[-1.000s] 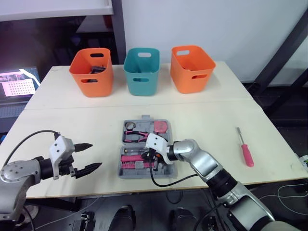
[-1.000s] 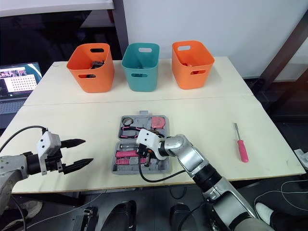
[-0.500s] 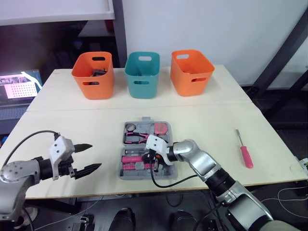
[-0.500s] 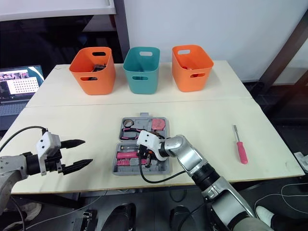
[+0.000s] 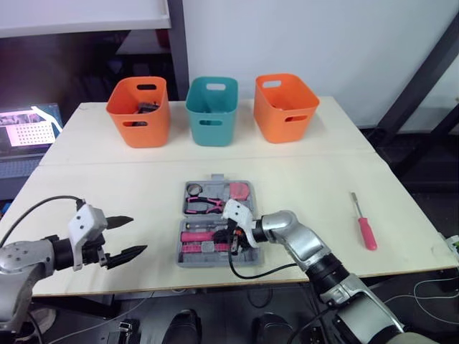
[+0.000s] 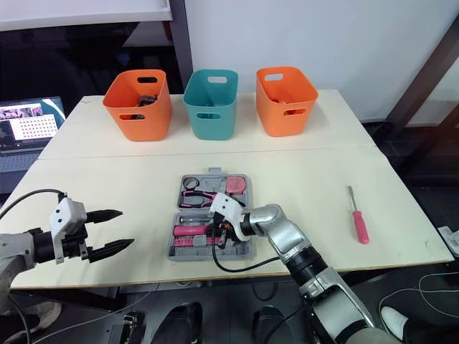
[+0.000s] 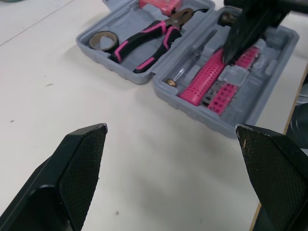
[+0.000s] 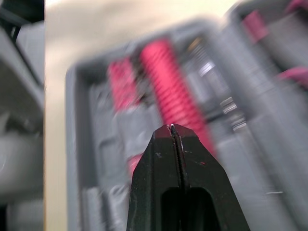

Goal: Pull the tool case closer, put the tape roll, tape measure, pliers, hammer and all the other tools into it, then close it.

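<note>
R claw (image 8: 173,132) was clenched, nothing seen in it, tip down over the near half of the open tool case (image 5: 183,261), mid-surface (image 5: 129,179) by the front edge. L claw (image 5: 136,233) hung released, left of the case. Pink screwdriver (image 5: 364,223) lay well apart to the right, long axis pointing away from me, so R arm was nearer; I judged it next

The opened tool case (image 5: 219,223) lies on the table (image 5: 308,179), with pliers (image 5: 203,206) in its far half. The right claw (image 5: 234,239) reaches into the near half (among pink-handled tools). The left claw (image 5: 120,236) hovers well apart, fingers spread. A pink screwdriver (image 5: 364,223) lies off to the right.
</note>
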Robot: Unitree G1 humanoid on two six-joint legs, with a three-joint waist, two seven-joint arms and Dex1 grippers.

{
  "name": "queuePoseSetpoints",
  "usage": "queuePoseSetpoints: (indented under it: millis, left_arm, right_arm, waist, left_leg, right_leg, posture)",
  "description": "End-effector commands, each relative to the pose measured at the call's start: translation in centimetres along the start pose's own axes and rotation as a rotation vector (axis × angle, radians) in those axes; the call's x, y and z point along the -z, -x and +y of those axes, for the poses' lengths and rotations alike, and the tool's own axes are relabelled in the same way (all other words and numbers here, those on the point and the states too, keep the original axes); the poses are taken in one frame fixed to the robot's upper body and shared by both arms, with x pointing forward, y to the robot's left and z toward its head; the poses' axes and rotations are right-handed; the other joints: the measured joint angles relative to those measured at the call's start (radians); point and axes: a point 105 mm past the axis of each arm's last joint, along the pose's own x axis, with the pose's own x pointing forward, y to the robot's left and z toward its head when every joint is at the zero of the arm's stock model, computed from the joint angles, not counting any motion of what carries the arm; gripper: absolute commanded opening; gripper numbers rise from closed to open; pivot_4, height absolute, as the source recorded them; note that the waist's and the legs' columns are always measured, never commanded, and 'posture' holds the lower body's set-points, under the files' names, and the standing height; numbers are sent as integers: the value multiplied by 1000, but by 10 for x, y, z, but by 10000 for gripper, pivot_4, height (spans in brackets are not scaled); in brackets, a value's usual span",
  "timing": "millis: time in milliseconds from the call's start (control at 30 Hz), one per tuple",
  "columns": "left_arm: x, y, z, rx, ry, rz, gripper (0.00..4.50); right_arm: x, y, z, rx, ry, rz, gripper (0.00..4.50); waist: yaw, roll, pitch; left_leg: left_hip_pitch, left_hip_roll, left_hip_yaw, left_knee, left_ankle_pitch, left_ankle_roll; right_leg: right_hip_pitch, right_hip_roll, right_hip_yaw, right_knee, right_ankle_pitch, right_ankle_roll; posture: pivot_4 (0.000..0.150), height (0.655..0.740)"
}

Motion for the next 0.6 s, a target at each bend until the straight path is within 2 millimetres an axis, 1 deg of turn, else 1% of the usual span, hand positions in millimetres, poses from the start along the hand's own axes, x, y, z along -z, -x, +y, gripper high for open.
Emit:
queuePoseSetpoints:
  millis: [33,100,200,233,267,300,367,400,433,467,500,600]
  left_arm:
    - [-9,3,5,-19,-10,-36,45000]
    - [-9,3,11,-45,20,-59,45000]
    - [-4,5,20,-79,30,-64,45000]
    - [-1,7,24,-100,32,-61,45000]
    - [2,11,29,-129,32,-65,45000]
    - [4,14,34,-164,37,-74,45000]
    - [10,22,43,-227,50,-84,45000]
    - [15,26,46,-255,61,-85,45000]
    - [21,30,48,-284,65,-82,45000]
    - [26,34,49,-304,70,-80,45000]
    - [32,38,51,-334,78,-77,45000]
    - [52,52,54,-434,120,-78,45000]
  right_arm:
    - [-36,28,-11,76,69,-119,411]
    - [-38,48,-15,122,75,-136,411]
    - [-31,76,-19,212,75,-127,8348]
    - [-26,88,-20,260,53,-131,13362]
    - [-20,102,-23,324,29,-135,17392]
    - [-12,116,-23,382,13,-130,22887]
    - [4,137,-20,478,-13,-113,33418]
    - [13,148,-17,528,-29,-111,37219]
    - [22,160,-15,594,-55,-114,43113]
    - [29,171,-14,658,-69,-112,44698]
    - [39,181,-10,719,-96,-116,44698]
    - [74,208,12,856,-132,-80,44698]
  waist:
    - [1,0,0]
    - [3,0,0]
    - [2,0,0]
    - [2,0,0]
    - [3,0,0]
    - [3,-1,0]
    - [5,-1,0]
    - [5,-1,0]
    - [5,-1,0]
    - [4,-1,0]
    - [2,-1,0]
    - [3,0,0]
  left_leg:
    - [0,0,0,0,0,0]
    - [0,0,0,0,0,0]
    - [0,0,0,0,0,0]
    - [0,0,0,0,0,0]
    - [0,0,0,0,0,0]
    - [0,0,1,0,0,0]
    - [0,0,1,-1,0,0]
    - [0,0,1,-1,0,0]
    - [0,0,1,-1,0,0]
    - [0,0,1,-1,0,0]
    - [0,0,1,-1,0,0]
    - [1,1,2,-1,0,0]
  right_leg:
    - [0,0,0,0,0,0]
    - [0,0,0,0,0,0]
    - [0,0,0,-1,0,0]
    - [0,0,0,-1,0,0]
    - [0,0,0,-1,0,0]
    - [0,0,0,-1,0,0]
    - [0,0,0,-2,0,0]
    - [0,0,0,-2,0,0]
    - [0,0,0,-2,0,0]
    - [0,0,0,-2,0,0]
    - [0,-1,0,-3,0,-1]
    - [0,-1,0,-3,0,-1]
  posture:
    - [1500,7400]
    - [1500,7400]
    - [1500,7400]
    - [1500,7400]
    - [1500,7400]
    - [1500,7400]
    - [1500,7400]
    - [1500,7400]
    - [1500,7400]
    - [1500,7400]
    - [1500,7400]
    - [1500,7400]
